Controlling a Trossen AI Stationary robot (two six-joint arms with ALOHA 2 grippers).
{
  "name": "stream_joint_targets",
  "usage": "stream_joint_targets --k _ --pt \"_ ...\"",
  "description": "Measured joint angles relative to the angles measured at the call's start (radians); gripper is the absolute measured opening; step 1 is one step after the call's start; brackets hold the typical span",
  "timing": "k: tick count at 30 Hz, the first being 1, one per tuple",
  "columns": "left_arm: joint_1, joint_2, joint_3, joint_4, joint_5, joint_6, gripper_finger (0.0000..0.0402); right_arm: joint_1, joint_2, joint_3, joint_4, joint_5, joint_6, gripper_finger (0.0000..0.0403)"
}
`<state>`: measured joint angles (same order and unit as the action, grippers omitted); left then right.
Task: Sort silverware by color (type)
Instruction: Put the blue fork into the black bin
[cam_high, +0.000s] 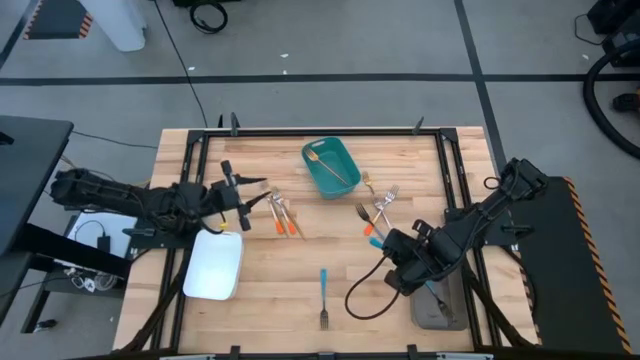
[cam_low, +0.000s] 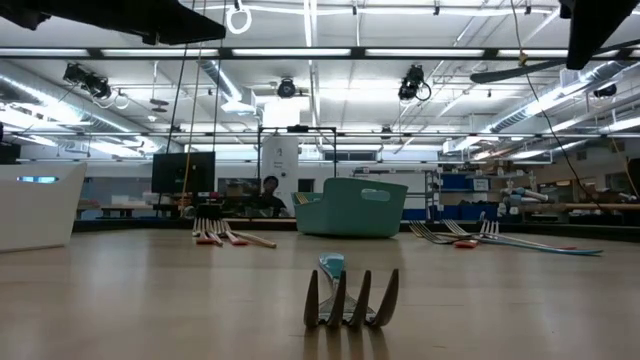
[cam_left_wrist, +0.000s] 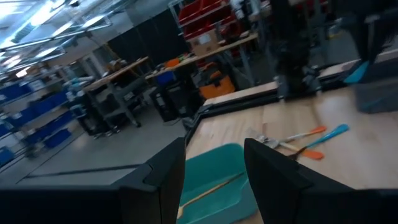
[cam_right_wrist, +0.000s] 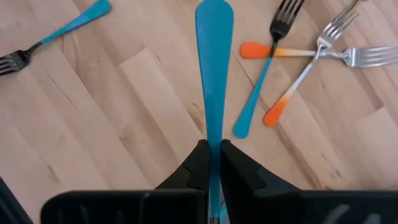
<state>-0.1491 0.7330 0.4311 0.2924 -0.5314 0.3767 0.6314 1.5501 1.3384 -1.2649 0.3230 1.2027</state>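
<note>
From above, the pale wooden worktop (cam_high: 300, 270) sits in a black frame on a grey floor crossed by cables. The left end effector (cam_high: 243, 200) hovers near the left edge with its fingers spread and nothing between them, just beside a cluster of orange-handled forks (cam_high: 283, 215); a white tray (cam_high: 214, 266) lies just below that arm. The teal bin (cam_high: 331, 167) stands near the far edge holding 1 gold utensil (cam_high: 327, 168). The right end effector (cam_high: 400, 268) is low on the right side, next to a grey tray (cam_high: 432, 310), with a mixed pile of blue and orange forks (cam_high: 377, 215) near it, and 1 blue-handled fork (cam_high: 324, 297) lies alone near the front edge. At table height, that lone fork's tines (cam_low: 350, 298) fill the foreground, the bin (cam_low: 352, 207) behind it, and a person sits far back in a lit workshop of shelves. From the left wrist, 2 dark fingers (cam_left_wrist: 168, 174) stand apart over the bin (cam_left_wrist: 214, 180), with storage racks beyond. From the right wrist, the fingers (cam_right_wrist: 198, 167) are pressed together, pinching a blue utensil handle (cam_right_wrist: 213, 68) that points out over the crossed forks (cam_right_wrist: 292, 59).
</note>
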Motion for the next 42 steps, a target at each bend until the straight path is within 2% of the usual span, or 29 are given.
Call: stream_joint_targets --k 14,28,32,38,42 --pt "0.035 0.0 0.0 0.082 0.172 0.059 0.0172 0.109 0.0 0.0 -0.109 0.005 0.226 0.0032" --pt "0.035 0.0 0.0 0.207 0.178 0.134 0.0172 0.274 0.0 -0.002 -0.185 0.205 0.479 0.0032" --pt "0.035 0.0 0.0 0.219 0.178 0.141 0.0172 0.303 0.001 -0.048 -0.176 0.246 0.534 0.0032" --pt "0.035 0.0 0.0 0.22 0.178 0.143 0.0172 0.324 0.002 -0.13 -0.133 0.202 0.579 0.0032" --pt "0.035 0.0 0.0 0.22 0.178 0.143 0.0172 0.337 0.002 -0.156 -0.098 0.135 0.583 0.0032"
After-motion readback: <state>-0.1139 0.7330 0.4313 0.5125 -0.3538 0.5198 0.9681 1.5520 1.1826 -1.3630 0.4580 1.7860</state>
